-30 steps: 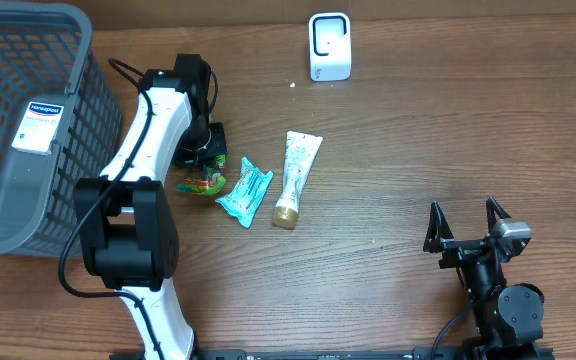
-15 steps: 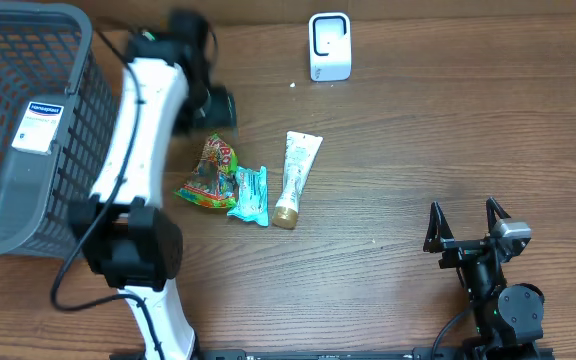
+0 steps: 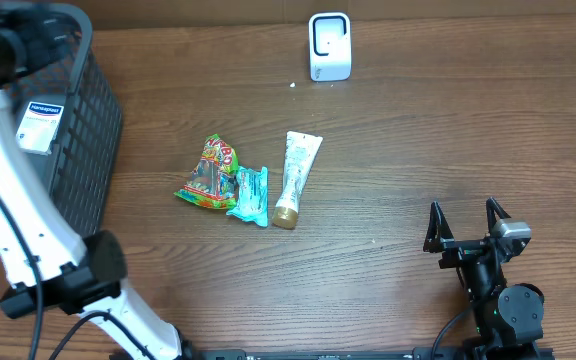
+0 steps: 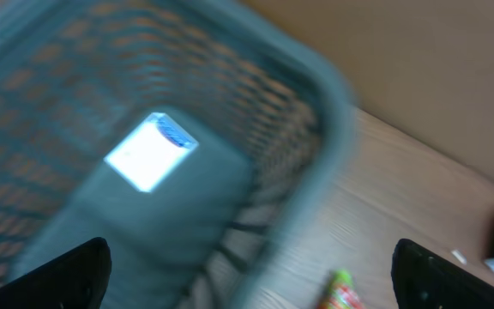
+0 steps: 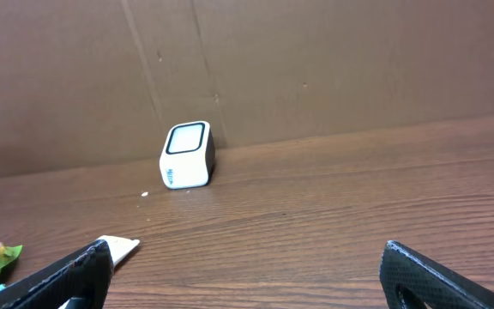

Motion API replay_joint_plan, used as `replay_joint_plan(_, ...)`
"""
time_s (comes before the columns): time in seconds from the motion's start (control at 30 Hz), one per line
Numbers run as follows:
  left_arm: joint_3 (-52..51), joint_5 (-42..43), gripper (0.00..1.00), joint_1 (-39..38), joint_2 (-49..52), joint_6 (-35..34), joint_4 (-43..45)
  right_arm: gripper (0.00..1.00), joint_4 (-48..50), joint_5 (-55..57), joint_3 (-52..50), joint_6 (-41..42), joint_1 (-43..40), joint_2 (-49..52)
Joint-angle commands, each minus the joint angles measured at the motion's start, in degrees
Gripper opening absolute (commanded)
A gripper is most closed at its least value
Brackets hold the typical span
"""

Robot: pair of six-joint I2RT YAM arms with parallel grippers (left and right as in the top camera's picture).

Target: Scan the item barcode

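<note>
The white barcode scanner [image 3: 329, 46] stands at the back of the table, also in the right wrist view as the scanner [image 5: 187, 154]. Three items lie mid-table: a colourful snack packet [image 3: 208, 172], a teal packet [image 3: 250, 195] and a white tube [image 3: 296, 178]. My left gripper [image 3: 13, 42] is a dark blur over the grey basket [image 3: 88, 130]. In its blurred wrist view the left gripper [image 4: 251, 287] is open and holds nothing. My right gripper [image 3: 465, 225] stands open and empty near the front right edge.
A white labelled box [image 3: 40, 125] lies in the basket, seen as the box [image 4: 151, 150] in the left wrist view. A cardboard wall [image 5: 316, 60] backs the table. The tube's end [image 5: 120, 248] shows beside my right gripper's left finger.
My left gripper opened and let go of the colourful snack packet, which now lies against the teal packet. The left arm swung up and left over the basket. The right arm has not moved.
</note>
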Motion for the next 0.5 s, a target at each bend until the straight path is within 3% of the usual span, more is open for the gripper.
replay_joint_plan(0.0, -0.07, -0.48, 1.00, 5.55, 3.41, 1.70, 2.21, 1.00, 0.20, 0.37, -0.59, -0.22, 0.22, -0.50)
replay_joint_plan(0.27, -0.07, -0.48, 1.00, 8.00, 14.36, 7.21, 7.19, 1.00, 0.22, 0.37, -0.59, -0.22, 0.22, -0.50)
replay_joint_plan(0.47, -0.26, -1.75, 1.00, 7.93, 24.13, 7.52, 8.46, 1.00, 0.20, 0.37, -0.59, -0.22, 0.22, -0.50)
